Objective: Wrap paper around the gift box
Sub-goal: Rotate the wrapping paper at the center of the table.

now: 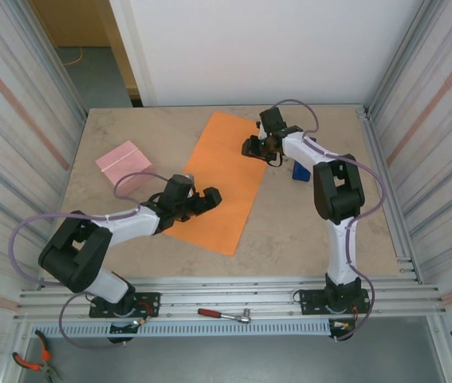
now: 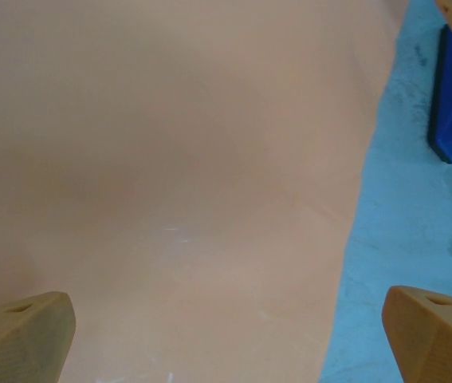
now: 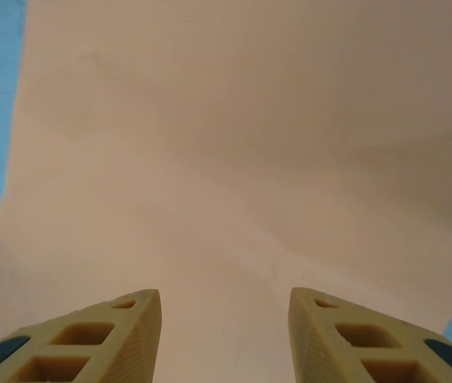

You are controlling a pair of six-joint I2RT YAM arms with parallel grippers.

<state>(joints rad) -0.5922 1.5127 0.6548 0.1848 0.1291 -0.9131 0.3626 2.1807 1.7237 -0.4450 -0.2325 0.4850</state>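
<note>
Both left pincer (image 2: 227, 319) and right pincer (image 3: 226, 307) gape over paper (image 1: 233, 171); overhead, gift box (image 1: 124, 163) lies apart.

paper (image 1: 224, 183): bright orange, plain
gift box (image 1: 123, 163): pale pink, plain
tape dispenser (image 1: 300, 171): blue
table (image 1: 305, 231): beige, faintly mottled
arms (image 1: 126, 224): white, black joints
hand tool (image 1: 210, 313): red handle
pliers (image 1: 30, 361): orange handles
side wall (image 1: 10, 120): pale grey, lined, reddish stripe

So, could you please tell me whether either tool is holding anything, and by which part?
Nothing is held. The left tool hangs wide open over the paper; the right tool stands above it, jaws partly apart, nothing between them.
</note>
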